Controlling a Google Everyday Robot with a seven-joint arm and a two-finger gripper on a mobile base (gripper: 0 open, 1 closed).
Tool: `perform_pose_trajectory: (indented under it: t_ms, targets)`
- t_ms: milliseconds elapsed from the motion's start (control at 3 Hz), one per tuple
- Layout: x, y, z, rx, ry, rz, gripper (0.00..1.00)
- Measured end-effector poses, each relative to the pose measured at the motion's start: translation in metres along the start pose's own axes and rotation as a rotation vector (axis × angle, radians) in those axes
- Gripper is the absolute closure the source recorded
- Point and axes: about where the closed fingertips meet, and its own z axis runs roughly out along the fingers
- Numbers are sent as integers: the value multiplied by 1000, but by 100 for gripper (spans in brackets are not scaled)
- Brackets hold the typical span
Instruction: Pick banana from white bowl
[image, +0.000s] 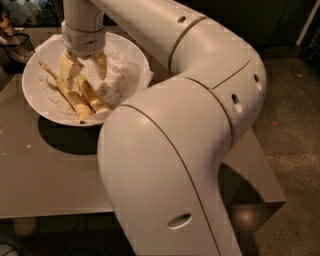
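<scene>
Glossy white, the white bowl sits far left on the grey table. The banana lies inside it on crumpled paper. My gripper hangs just above the fruit with its fingers spread, and I judge it has hold of nothing. I'm at the grasp approach. Next I'd lower so the fingers bracket the banana, close firmly, then lift straight up without snagging the paper.

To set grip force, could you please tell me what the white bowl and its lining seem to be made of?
White bowl: probably glazed ceramic or plastic, smooth glossy rim. Lining: crumpled paper, matte creases. End effector hovers open over the banana inside.
</scene>
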Motion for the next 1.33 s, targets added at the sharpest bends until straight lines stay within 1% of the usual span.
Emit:
perform_pose_trajectory:
  t_ms: [333, 667, 1000, 1333]
  targets:
    - [12, -7, -7, 17, 1, 32, 38]
    - [20, -13, -7, 20, 1, 53, 44]
    - [24, -17, 0, 10, 14, 64, 48]
    - [29, -19, 7, -6, 27, 77, 48]
